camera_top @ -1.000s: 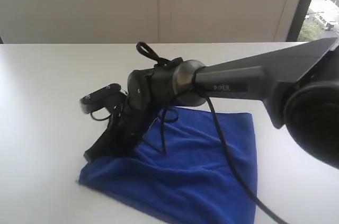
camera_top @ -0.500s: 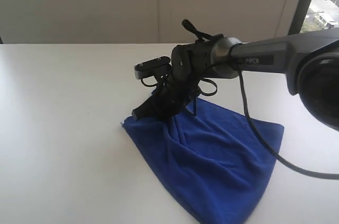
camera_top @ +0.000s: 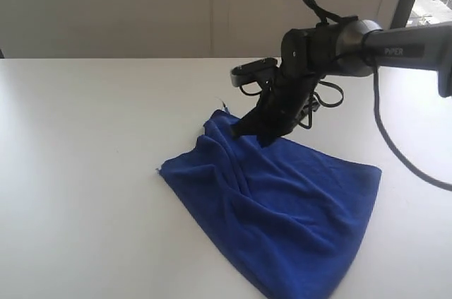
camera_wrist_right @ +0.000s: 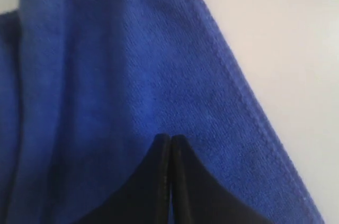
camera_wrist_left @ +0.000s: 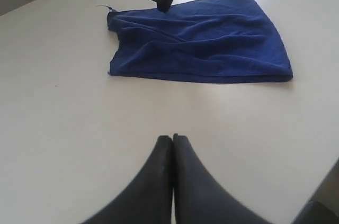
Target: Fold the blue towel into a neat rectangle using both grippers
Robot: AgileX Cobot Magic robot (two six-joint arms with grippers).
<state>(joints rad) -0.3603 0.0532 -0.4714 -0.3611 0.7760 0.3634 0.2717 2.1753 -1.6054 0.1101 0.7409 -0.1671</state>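
Note:
The blue towel (camera_top: 282, 207) lies rumpled on the white table (camera_top: 85, 136), with creases running away from its far corner. My right gripper (camera_top: 246, 131) is shut, and its tips are down on the towel next to that far edge. In the right wrist view the closed fingertips (camera_wrist_right: 170, 138) sit on the blue towel (camera_wrist_right: 132, 65) with no cloth showing between them. The left gripper (camera_wrist_left: 172, 138) is shut and empty over bare table, well short of the blue towel (camera_wrist_left: 201, 44). From there the right gripper (camera_wrist_left: 161, 2) shows at the towel's far edge. The left arm is outside the exterior view.
A pale wall (camera_top: 141, 9) runs behind the table's far edge, with a dark window frame (camera_top: 404, 2) at the back right. The right arm's black cable (camera_top: 402, 157) loops over the table to the right of the towel.
The right arm has swung right and toward the far side, its shut tips staying on the towel. The towel has shifted right with it and bunched into a narrower, creased shape.

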